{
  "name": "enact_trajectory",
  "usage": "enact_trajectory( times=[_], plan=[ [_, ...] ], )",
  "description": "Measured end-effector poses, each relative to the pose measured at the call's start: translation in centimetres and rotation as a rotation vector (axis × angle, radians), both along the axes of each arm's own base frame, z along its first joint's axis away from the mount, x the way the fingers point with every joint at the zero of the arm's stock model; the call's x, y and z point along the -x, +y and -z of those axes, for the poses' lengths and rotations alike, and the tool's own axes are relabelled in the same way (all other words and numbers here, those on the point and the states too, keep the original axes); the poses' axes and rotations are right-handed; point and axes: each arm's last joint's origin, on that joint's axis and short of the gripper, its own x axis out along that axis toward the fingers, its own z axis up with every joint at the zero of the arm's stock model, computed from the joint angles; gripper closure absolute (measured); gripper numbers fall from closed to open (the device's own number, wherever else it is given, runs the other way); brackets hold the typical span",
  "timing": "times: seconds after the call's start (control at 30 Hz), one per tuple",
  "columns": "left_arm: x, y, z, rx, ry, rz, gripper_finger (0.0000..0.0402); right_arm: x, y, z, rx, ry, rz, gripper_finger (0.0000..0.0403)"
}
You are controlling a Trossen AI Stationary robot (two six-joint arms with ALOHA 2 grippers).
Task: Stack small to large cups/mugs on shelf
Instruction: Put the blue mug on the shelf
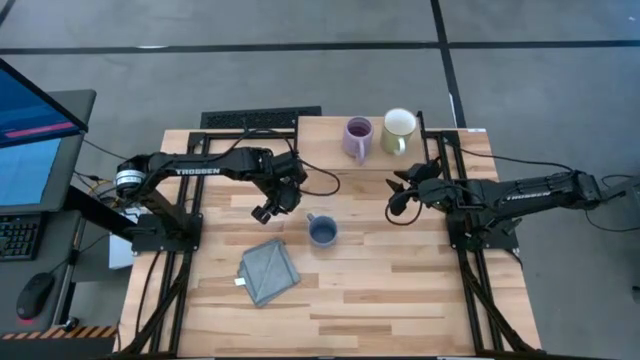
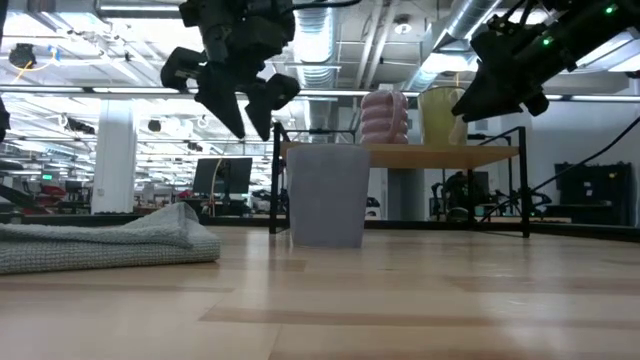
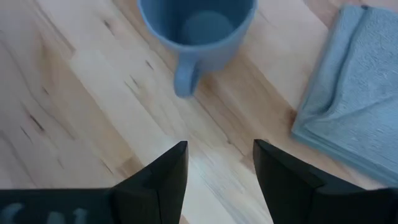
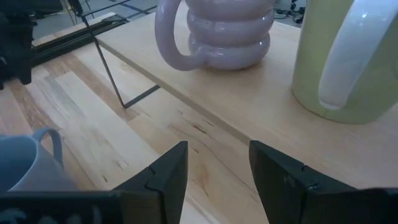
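A dusty blue mug (image 1: 322,231) (image 3: 198,28) stands upright on the tabletop, its handle (image 3: 185,78) toward my left gripper (image 1: 275,204) (image 3: 217,165), which hovers open above the table just left of it. A lavender ribbed mug (image 1: 357,137) (image 4: 217,31) and a pale green mug (image 1: 398,129) (image 4: 348,59) stand side by side on the low wooden shelf (image 1: 330,135) (image 4: 261,106) at the far edge. My right gripper (image 1: 398,196) (image 4: 217,168) hangs open, in front of the shelf's near edge, touching nothing.
A folded grey-blue cloth (image 1: 268,271) (image 3: 354,106) lies on the table, near-left of the blue mug. The shelf's thin black legs (image 4: 112,74) stand on the tabletop. Bare planks (image 1: 400,290) stretch toward the near edge.
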Motion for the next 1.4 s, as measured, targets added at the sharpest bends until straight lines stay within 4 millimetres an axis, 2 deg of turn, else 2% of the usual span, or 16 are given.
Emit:
enact_trajectory(
  times=[0.13, 0.37, 0.6, 1.03, 1.4],
  plan=[
    [-0.3, 0.0, -0.1, -0.021, -0.043, 0.056, 0.0229, 0.0, 0.0, 0.0, 0.000, -0.005, 0.000, 0.0210],
    [-1.5, 0.0, 1.6, 0.030, -0.023, 0.088, 0.0229, -0.2, 0.0, -0.4, -0.002, -0.049, -0.003, 0.0210],
    [-2.7, 0.1, 2.3, 0.020, -0.064, 0.113, 0.0229, -0.3, 0.1, -0.3, -0.007, -0.049, -0.011, 0.0210],
    [-4.5, -0.5, 4.0, 0.020, -0.090, 0.099, 0.0229, -0.3, 0.1, -0.3, -0.013, -0.044, -0.028, 0.0210],
    [-5.3, -0.7, 4.2, -0.011, -0.132, 0.089, 0.0229, -0.3, 0.2, -0.3, -0.024, -0.040, -0.050, 0.0210]
  ],
)
